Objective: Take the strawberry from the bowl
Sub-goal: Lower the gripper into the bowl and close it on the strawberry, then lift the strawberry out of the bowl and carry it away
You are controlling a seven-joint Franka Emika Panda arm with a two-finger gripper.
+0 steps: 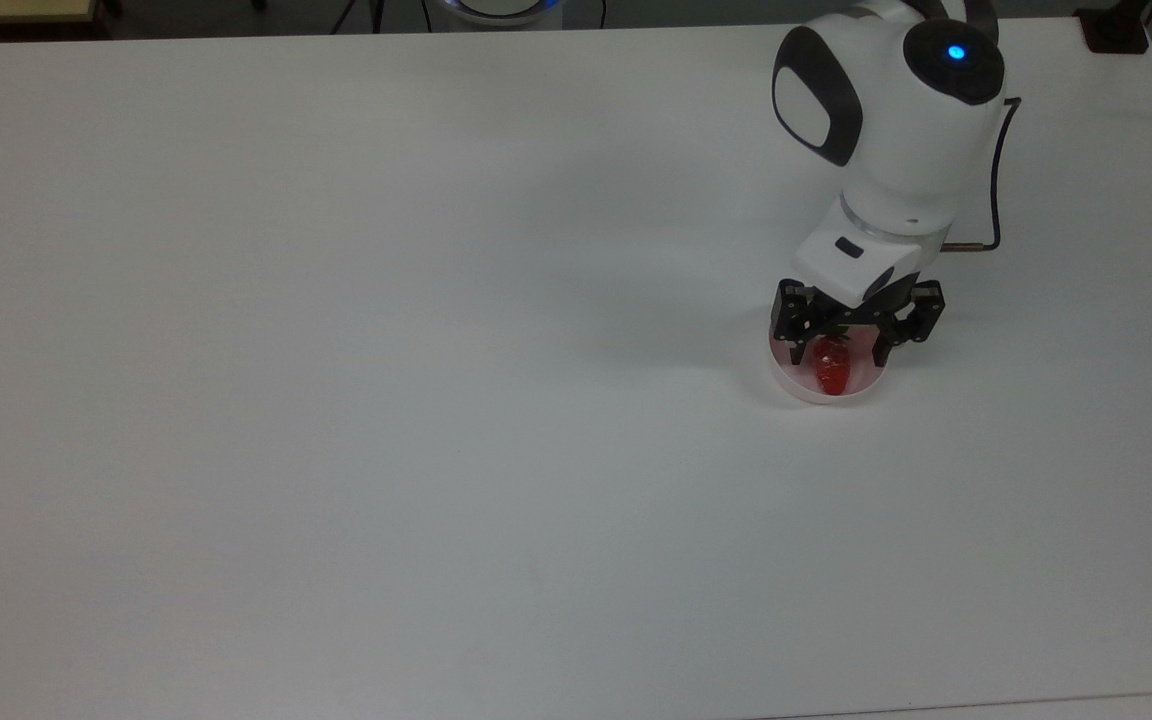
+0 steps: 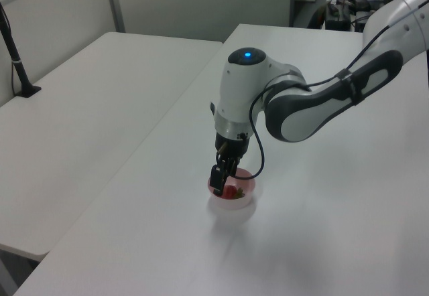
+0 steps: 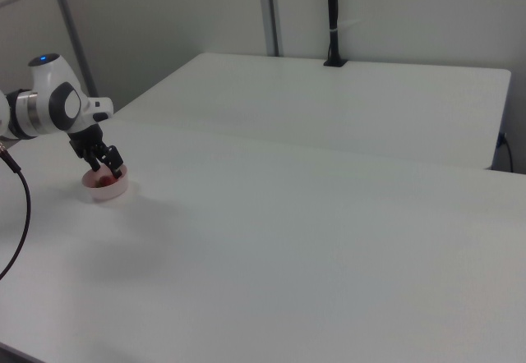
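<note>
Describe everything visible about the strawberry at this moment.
The strawberry is small, glossy and red, and lies in the pale pink bowl on the white table. In the top view its upper end is hidden under the open pincer, whose fingers reach down on either side of it. Contact cannot be told.

arm (image 1: 886, 130): bent downward | gripper (image 1: 837, 352): fingers apparently spread apart

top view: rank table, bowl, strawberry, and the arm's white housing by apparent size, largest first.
1. Table, by far the largest.
2. White arm housing; it sits nearer the camera, so its true size is unsure.
3. Bowl, partly covered by the gripper.
4. Strawberry, smallest, between the open jaws.
</note>
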